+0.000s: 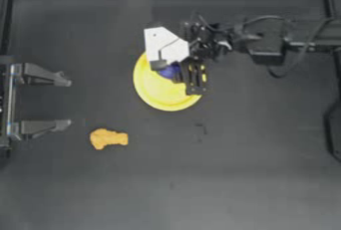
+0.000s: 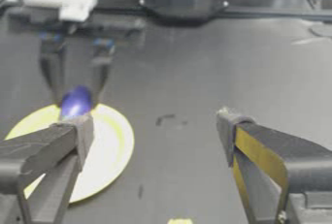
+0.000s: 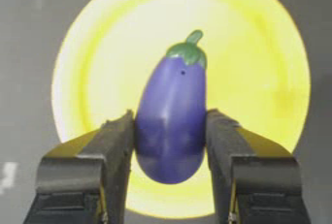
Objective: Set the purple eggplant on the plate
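Note:
The purple eggplant [image 3: 172, 121] is a glossy teardrop with a green stem end, and my right gripper [image 3: 170, 136] is shut on its thick lower half. It hangs over the yellow plate [image 3: 259, 72], stem pointing away from the wrist. From above, the right gripper [image 1: 174, 72] reaches in from the right over the plate [image 1: 156, 94], with the eggplant [image 1: 169, 70] showing as a small blue patch under it. Whether the eggplant touches the plate I cannot tell. My left gripper [image 1: 57, 102] is parked open at the left edge, and its wrist view shows the eggplant [image 2: 76, 102] above the plate [image 2: 110, 145].
An orange-yellow lumpy food piece [image 1: 108, 138] lies on the dark table, left of and below the plate. A white block on the right arm [image 1: 164, 45] overhangs the plate's upper rim. The table frame runs along the top edge.

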